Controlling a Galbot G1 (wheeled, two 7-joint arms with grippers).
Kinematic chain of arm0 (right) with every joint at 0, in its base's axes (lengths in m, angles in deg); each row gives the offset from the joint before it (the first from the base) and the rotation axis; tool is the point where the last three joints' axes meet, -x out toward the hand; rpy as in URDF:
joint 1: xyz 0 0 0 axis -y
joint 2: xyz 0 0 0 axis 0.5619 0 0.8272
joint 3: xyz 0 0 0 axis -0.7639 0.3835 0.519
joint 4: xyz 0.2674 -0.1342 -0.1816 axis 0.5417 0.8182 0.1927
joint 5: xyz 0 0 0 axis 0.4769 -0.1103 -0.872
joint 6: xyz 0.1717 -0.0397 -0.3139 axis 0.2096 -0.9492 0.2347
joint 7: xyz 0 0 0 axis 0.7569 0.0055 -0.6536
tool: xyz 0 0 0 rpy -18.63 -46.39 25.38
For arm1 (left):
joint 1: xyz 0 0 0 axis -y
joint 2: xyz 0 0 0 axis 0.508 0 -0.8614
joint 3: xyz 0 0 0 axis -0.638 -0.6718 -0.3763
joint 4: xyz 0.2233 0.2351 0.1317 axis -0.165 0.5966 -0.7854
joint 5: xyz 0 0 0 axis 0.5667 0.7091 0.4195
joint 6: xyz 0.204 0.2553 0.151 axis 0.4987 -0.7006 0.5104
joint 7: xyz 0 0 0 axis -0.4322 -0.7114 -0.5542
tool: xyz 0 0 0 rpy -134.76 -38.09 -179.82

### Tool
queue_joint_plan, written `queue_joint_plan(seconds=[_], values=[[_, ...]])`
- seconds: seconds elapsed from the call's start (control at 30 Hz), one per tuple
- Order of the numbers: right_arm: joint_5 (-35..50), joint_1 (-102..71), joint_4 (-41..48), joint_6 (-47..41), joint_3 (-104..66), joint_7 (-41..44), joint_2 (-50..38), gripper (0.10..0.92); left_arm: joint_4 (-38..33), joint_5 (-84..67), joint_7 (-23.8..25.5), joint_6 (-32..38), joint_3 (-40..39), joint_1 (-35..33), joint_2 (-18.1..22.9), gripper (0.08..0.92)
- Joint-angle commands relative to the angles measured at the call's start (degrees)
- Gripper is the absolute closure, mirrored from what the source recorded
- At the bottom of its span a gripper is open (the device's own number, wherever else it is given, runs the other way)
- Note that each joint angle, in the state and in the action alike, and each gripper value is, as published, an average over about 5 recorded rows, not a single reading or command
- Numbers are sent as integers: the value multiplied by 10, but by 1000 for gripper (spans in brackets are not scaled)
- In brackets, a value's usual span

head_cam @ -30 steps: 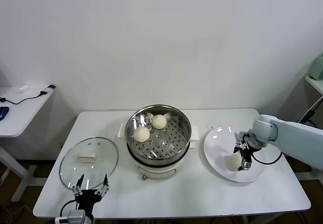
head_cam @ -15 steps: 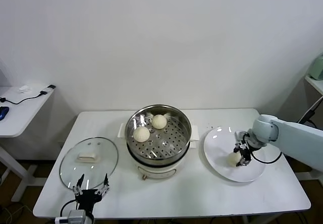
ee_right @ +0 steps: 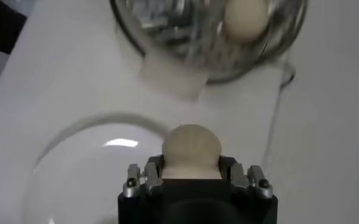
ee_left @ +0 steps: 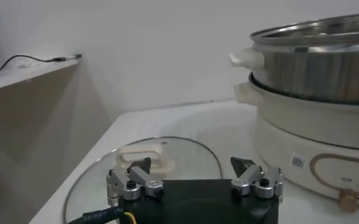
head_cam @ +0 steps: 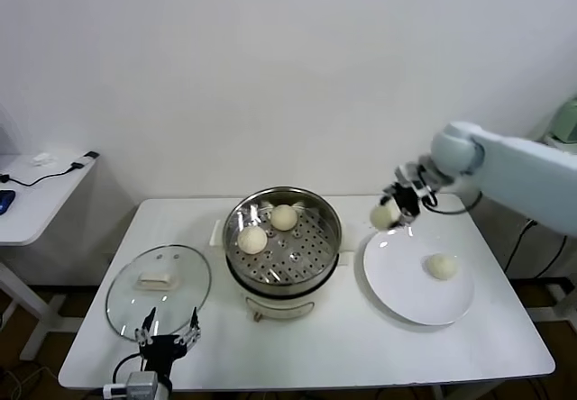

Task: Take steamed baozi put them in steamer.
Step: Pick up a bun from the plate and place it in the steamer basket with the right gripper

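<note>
Left gripper (head_cam: 165, 331): parked at the lower left of the head view, low at the bench (head_cam: 343, 355) edge just in front of the glass lid (head_cam: 159, 290); jaws spread wide, holding nothing. Risk judged small; only a sudden swing could knock the lid.

Steamer (head_cam: 283, 242): centre of the head view, open, two baozi in the steamer (head_cam: 253, 239) resting on the perforated tray toward its upper left part. Free tray space lay at the lower right of the pot. A drop too near the two buns could bump or stack them.

Carried baozi (head_cam: 386, 213): right of centre in the head view, in the air between steamer and plate, above the plate's upper left rim. The right wrist view showed it bulging out from between the jaws.

Right gripper (head_cam: 398, 205): jaws pinching the carried baozi from both sides. Soft dough could be dented by a hard squeeze or slip out of a light one; a fall here would likely land on the bench or the steamer's handle. Coming in too low could strike the steel rim.

Plate (head_cam: 397, 274): lower right of the head view, one remaining baozi (head_cam: 441, 266) lying on its right part, well apart from the gripper. It could roll if the plate were nudged.
</note>
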Motion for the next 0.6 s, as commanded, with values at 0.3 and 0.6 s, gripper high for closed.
queue_joint_plan(seconds=[0.3,0.6], values=[[-87,37,-60,216,80,11,267,423,-3,-3,-1,3,8,-10,-3,177],[-138,-40,-30,224,99,-11,282,423,-6,-4,-2,4,9,-14,-3,177]])
